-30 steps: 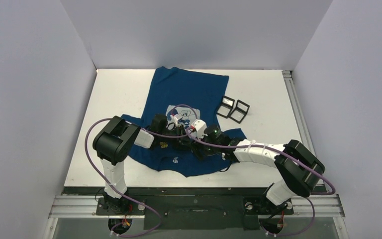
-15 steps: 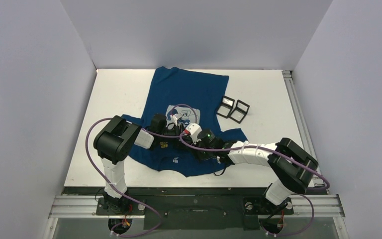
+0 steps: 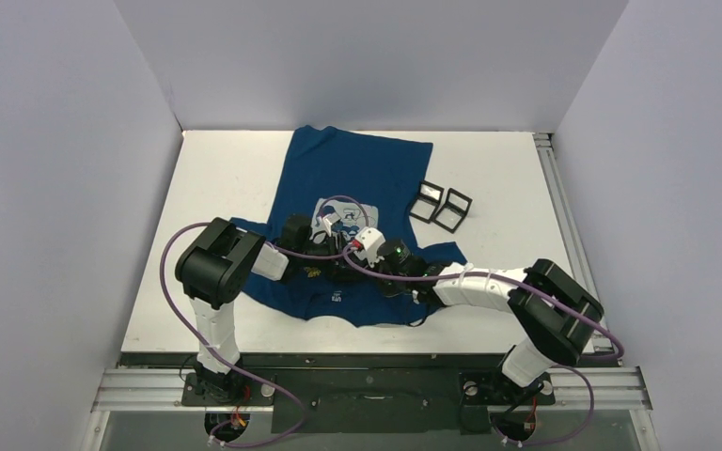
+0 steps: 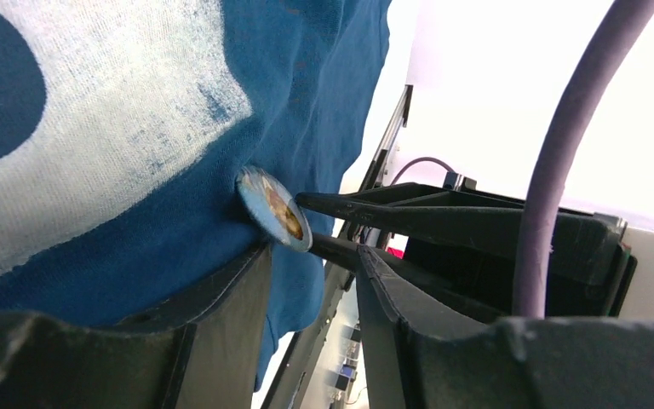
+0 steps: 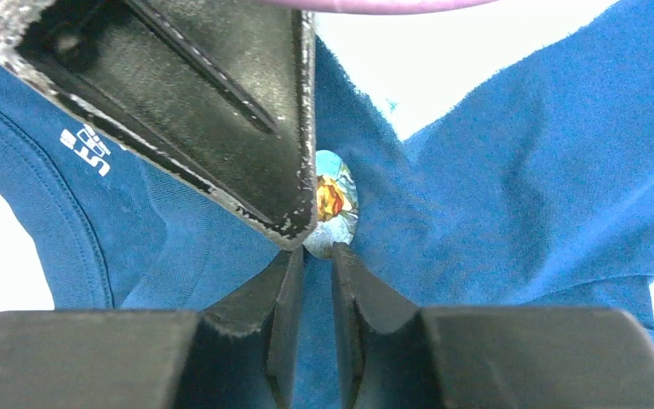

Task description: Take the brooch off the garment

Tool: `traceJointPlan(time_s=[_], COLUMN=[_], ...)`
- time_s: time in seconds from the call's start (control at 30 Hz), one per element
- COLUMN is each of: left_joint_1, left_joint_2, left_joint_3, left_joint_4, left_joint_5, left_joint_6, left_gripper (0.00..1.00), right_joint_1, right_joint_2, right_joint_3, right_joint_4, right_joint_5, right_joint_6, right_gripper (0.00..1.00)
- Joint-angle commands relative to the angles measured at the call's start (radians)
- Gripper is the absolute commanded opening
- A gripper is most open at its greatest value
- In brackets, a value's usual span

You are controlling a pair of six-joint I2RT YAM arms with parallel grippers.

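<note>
Pinch on the pin: right fingers [image 5: 283,285], spread wide a second ago, now drawn in to a narrow slit on the lower rim of the round pale-blue brooch with an orange-brown picture [image 5: 336,204]. One tip on its face, the other behind its edge, as seen from the left wrist. Right arm also swung a little closer over the dark blue short-sleeved T-shirt [image 3: 357,164] on the white surface [image 3: 226,178]. Left fingers [image 4: 234,294] partly open, straddling a ridge of cloth right under the brooch, with no clear clamp on it. Brooch not yet off: fastened in lifted cloth just beside the pale light-blue square print [image 4: 94,111]. Looks like the end of the reach and the start of the pull. Calls for a firm hold on the cloth during that pull.
</note>
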Motion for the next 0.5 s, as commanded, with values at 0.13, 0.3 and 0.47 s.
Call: traceJointPlan(time_s=[0.13,0.3,0.47], left_joint_1=[0.019,0.028,0.055], left_joint_2=[-0.002,-0.011,-0.056], left_joint_3=[-0.003,-0.004,-0.004], left_joint_4=[0.018,0.009,-0.069], left_joint_5=[-0.001,-0.007,-0.021], left_joint_6=[0.047,0.067,0.164], left_gripper=[0.39,0.39,0.4], right_joint_1=[-0.071,-0.109,-0.138], right_joint_2=[-0.068,-0.074,-0.077], right_joint_3=[-0.004,-0.01,-0.021], right_joint_4=[0.022,0.031,0.04], right_joint_5=[-0.173,-0.243,-0.309], right_joint_6=[-0.011,-0.012,-0.016], right_gripper=[0.05,0.0,0.0])
